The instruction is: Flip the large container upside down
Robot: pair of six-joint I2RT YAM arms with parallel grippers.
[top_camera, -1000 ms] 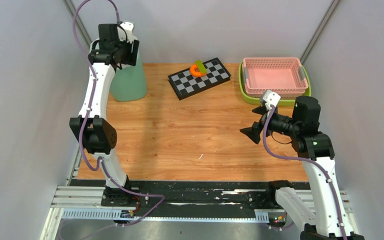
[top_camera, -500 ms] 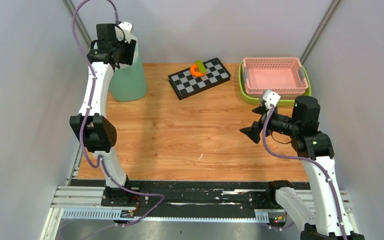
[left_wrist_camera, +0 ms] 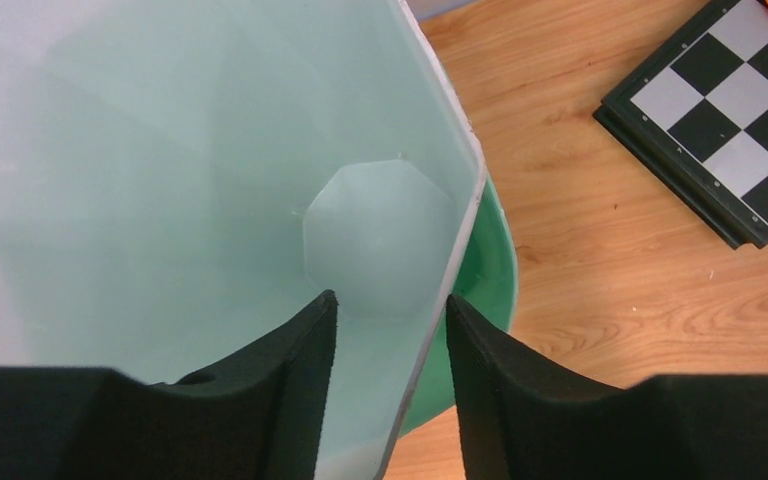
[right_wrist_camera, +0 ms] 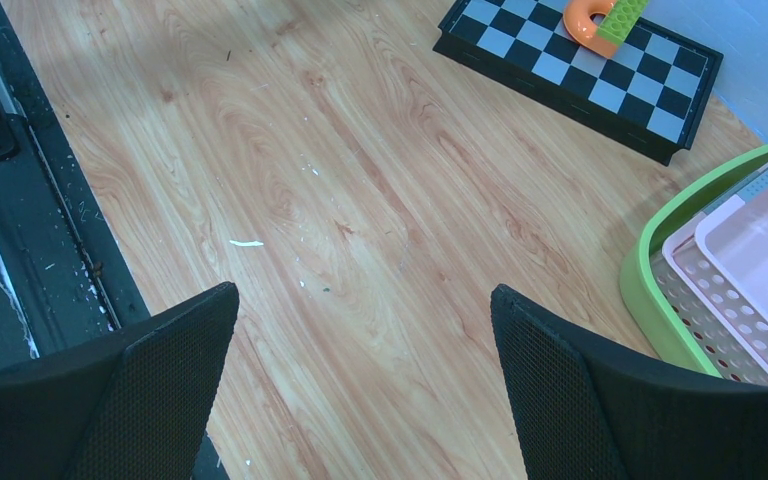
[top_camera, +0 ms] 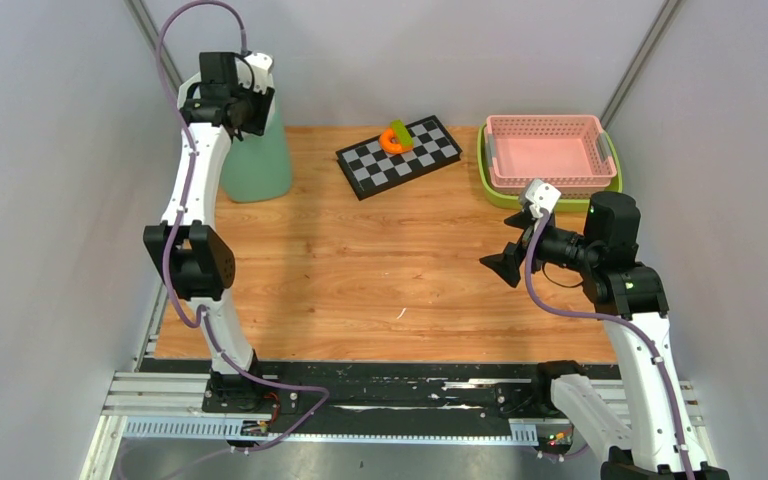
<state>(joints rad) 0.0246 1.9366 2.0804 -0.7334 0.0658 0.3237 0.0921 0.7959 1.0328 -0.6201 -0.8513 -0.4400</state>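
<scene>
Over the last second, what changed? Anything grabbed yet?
The left gripper edged lower over the green container. Its fingers straddle the container's wall, one inside, one outside, a gap still showing: no firm grip yet. The container, the open right gripper, the checkerboard and the pink basket stayed put.

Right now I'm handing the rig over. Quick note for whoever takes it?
Left gripper: open, straddling the rim of the large container, one finger inside, one outside; not clamped.
Right gripper: open, empty, over bare table.
Container: upright, mouth up, far left corner.
Done: left arm is in place at the rim.
Left: grip, lift, flip, set down.
</scene>
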